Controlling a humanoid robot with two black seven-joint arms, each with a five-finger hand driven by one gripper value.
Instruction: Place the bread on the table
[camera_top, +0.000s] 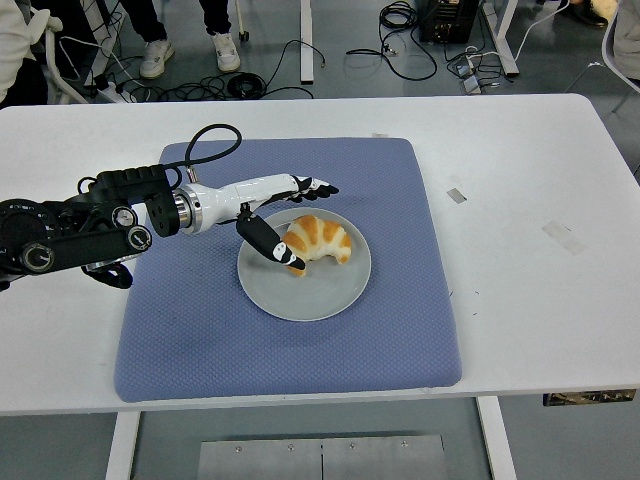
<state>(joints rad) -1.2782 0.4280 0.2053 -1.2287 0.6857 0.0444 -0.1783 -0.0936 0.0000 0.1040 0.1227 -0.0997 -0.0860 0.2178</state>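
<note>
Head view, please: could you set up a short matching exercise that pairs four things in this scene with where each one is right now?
Things:
1. croissant
2. plate
3. blue mat
4. left hand

Places:
A. spread over the middle of the white table
B. on the plate
C. open, reaching in from the left, thumb by the croissant's left end
D. on the blue mat, around its centre

Pairs: 1-B, 2-D, 3-A, 4-C
</note>
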